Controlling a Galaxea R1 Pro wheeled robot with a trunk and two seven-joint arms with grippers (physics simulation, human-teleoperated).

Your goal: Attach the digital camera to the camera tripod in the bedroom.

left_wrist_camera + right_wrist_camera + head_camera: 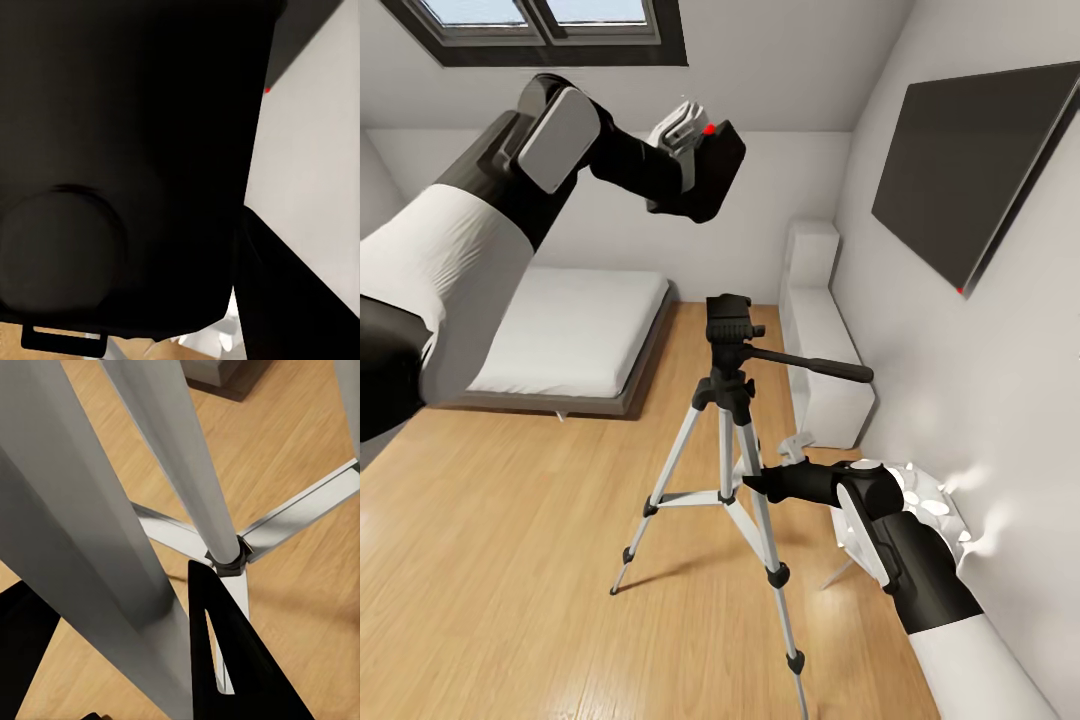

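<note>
We hold the digital camera (715,170) high in our left pincer (690,150), raised above the camera tripod (728,420) and a little to its left in the head view, well apart from the tripod's black head (729,320). The pincer is clamped on the camera, whose small red dot (709,129) sits just beside the white wrist mount. In the left wrist view the camera's dark body (127,165) covers most of the picture, with a round bulge low on it.

The tripod stands upright on the wood floor (510,570) between the low grey bed (575,335) and the white wall, its pan handle (810,363) pointing toward the wall with the dark TV (980,170).

Our right pincer (755,487) reaches in low, at the tripod's right leg near the centre brace. In the right wrist view a silver leg (97,555) passes between the two black fingers (240,660), but we cannot tell whether they grip it or merely straddle it. The brace hub (227,561) lies just beyond the fingertips. A white flower-shaped lamp (930,510) stands behind our right arm, against the wall.
</note>
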